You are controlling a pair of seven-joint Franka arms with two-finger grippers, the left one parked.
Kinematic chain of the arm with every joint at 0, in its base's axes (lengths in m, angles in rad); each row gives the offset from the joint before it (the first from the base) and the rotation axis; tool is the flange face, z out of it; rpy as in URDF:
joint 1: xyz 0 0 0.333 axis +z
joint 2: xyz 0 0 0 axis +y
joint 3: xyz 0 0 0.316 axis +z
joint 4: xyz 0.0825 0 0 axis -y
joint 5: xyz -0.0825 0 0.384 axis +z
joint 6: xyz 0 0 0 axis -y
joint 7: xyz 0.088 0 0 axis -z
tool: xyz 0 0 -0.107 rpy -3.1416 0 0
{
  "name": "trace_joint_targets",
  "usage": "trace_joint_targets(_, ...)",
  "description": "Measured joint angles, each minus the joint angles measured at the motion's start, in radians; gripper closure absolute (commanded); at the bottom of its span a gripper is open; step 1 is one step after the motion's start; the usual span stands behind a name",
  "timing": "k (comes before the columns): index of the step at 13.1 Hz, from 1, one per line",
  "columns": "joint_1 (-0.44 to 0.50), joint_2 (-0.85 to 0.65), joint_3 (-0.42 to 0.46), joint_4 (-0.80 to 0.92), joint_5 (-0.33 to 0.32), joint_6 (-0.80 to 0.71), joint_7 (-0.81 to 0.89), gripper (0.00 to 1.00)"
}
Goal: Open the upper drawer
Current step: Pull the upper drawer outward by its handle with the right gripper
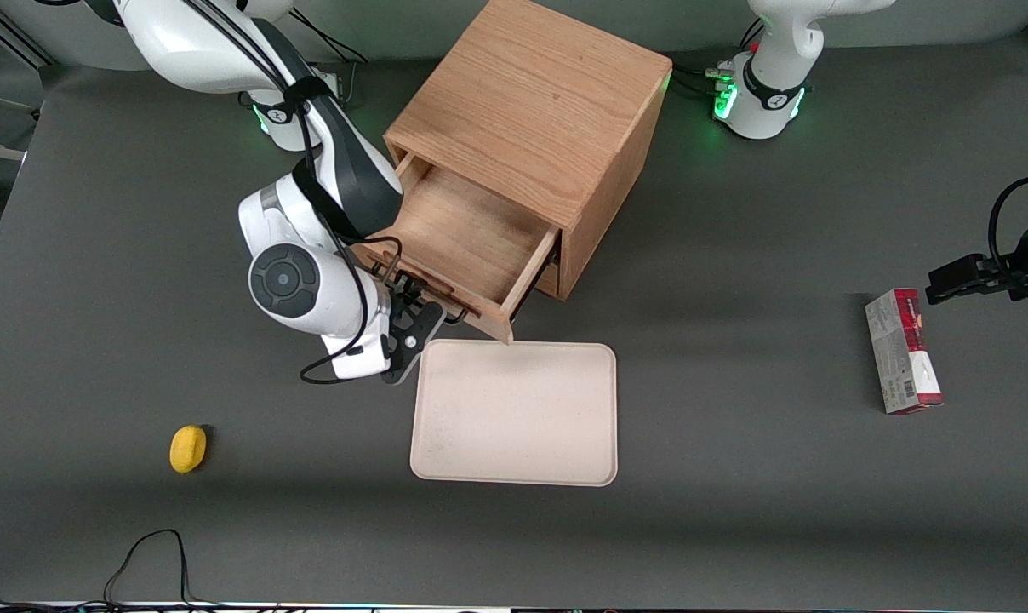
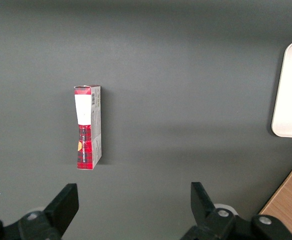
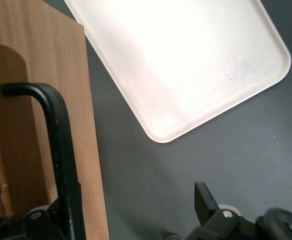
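The upper drawer (image 1: 463, 230) of the oak cabinet (image 1: 539, 94) stands pulled well out, its shallow wooden body bare inside. Its black bar handle (image 1: 433, 294) faces the front camera. My right gripper (image 1: 412, 311) is at that handle, in front of the drawer. In the right wrist view the drawer front (image 3: 36, 65) and the handle (image 3: 61, 145) show, with the handle lying against one finger. The gripper (image 3: 133, 210) is open, its fingers (image 3: 204, 200) wide apart and not clamped on the bar. The lower drawer is mostly hidden under the upper one.
A beige tray (image 1: 514, 413) lies just in front of the open drawer, nearer the camera; it also shows in the right wrist view (image 3: 185, 60). A yellow object (image 1: 188, 448) lies toward the working arm's end. A red and white box (image 1: 903, 349) lies toward the parked arm's end.
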Motion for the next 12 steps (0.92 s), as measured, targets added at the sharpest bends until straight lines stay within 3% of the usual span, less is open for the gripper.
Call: trace_joint_targets(12, -0.075, 0.087, -0.001, 0.148, 0.0, 0.002, -0.07, 0.0)
